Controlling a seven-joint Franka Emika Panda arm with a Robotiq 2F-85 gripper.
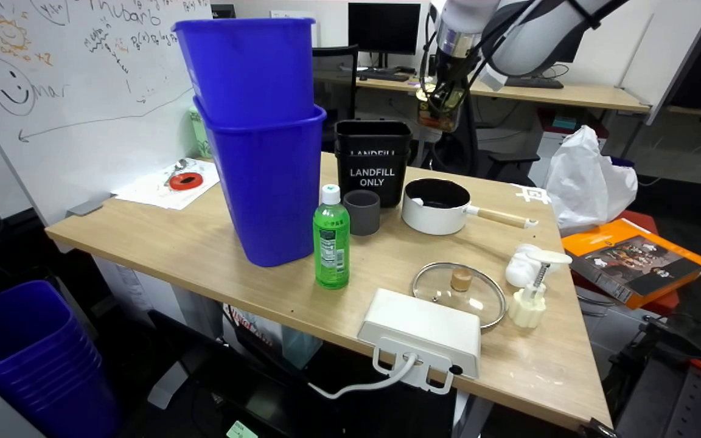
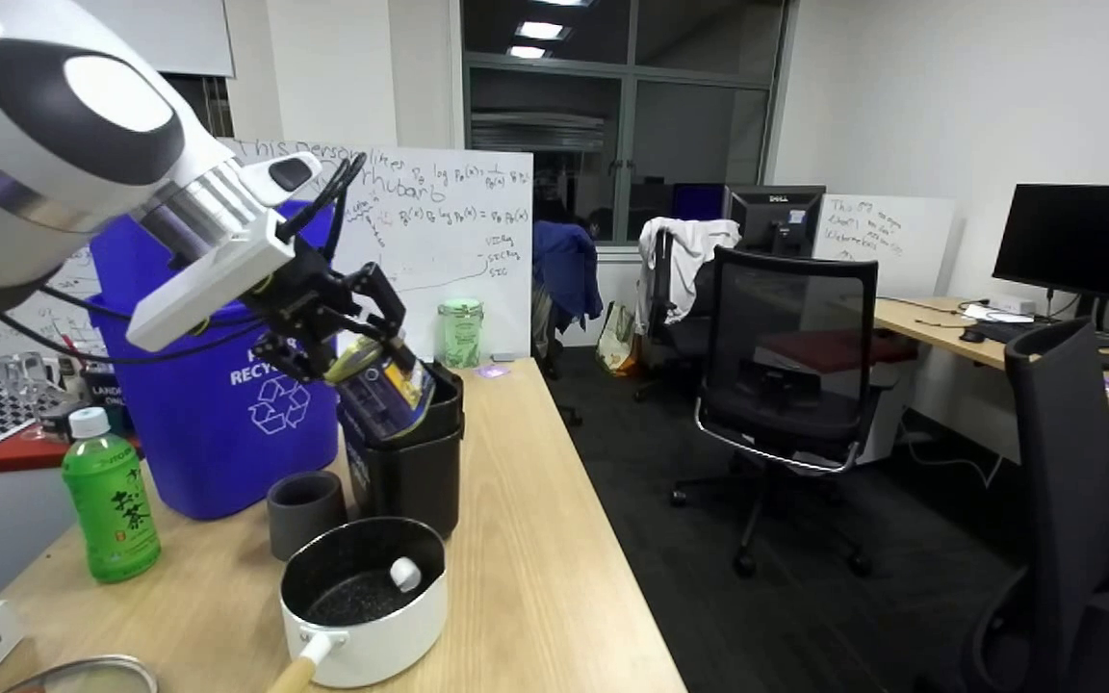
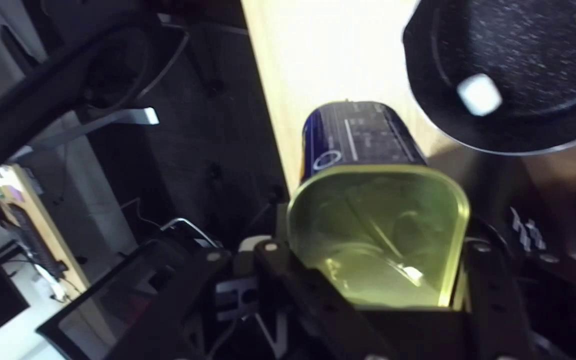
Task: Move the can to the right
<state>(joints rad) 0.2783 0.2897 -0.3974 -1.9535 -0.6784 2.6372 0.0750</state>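
Note:
The can (image 2: 383, 393) is a squat tin with a dark blue and yellow label and a shiny gold-coloured end. It also shows in an exterior view (image 1: 439, 115) and in the wrist view (image 3: 363, 132), where its gold end faces the camera. My gripper (image 2: 362, 358) is shut on the can, with a finger on each side of it near the gold end. The gripper also shows in the wrist view (image 3: 375, 245). The can is tilted and held up in the air, near the black landfill bins and above the tabletop. The fingertips' contact is partly hidden.
Black landfill bins (image 1: 373, 176) and tall blue bins (image 1: 265, 182) stand on the table (image 1: 204, 261). A white pot (image 1: 435, 216), dark grey cup (image 1: 361, 213), green bottle (image 1: 331, 243), glass lid (image 1: 442, 283), white box (image 1: 420, 325) and pump top (image 1: 530, 298) are nearby.

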